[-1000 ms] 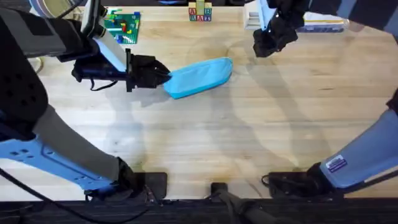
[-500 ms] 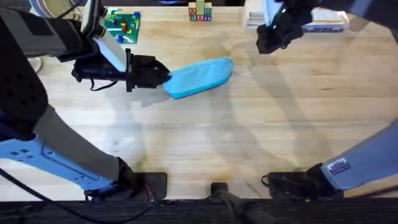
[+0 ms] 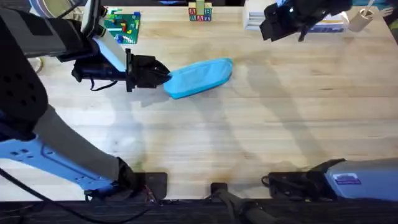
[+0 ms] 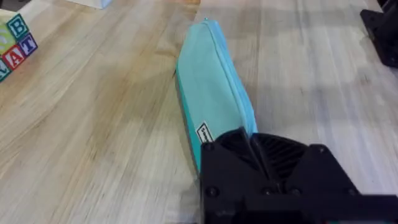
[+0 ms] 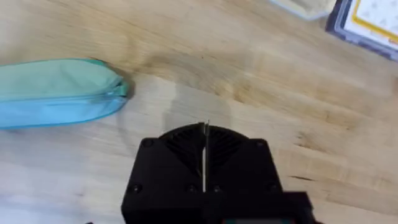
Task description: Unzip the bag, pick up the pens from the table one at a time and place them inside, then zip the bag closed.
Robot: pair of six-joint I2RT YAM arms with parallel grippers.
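**A:** Where is the bag?

**B:** The light blue bag [image 3: 200,77] lies on the table [image 3: 249,137] left of centre toward the far side, slanting from near-left to far-right. The left gripper [image 3: 163,76] is clamped on its near-left end. In the left wrist view the black fingers [image 4: 249,155] pinch together over that end of the bag [image 4: 211,93], right on the zipper line, so the end itself is hidden under them.

**A:** Is the zipper open or closed?

**B:** Along the part that shows it looks closed, a thin seam running the length of the top. I cannot make out the pull; it may sit under the fingers.

**A:** And the right gripper?

**B:** The right gripper [image 3: 272,28] is up over the far right of the table, well apart from the bag, dark and partly blurred overhead. Its own camera shows the two fingers pressed flat together with just a hairline between them — nothing held. The far end of the bag [image 5: 59,93] shows beyond them, cut off at the edge.

**A:** Anything else?

**B:** Toy bricks [image 3: 122,23] and letter blocks [image 3: 199,12] at the far edge — the blocks partly cropped — and a flat box [image 3: 323,25] half hidden behind the right arm.
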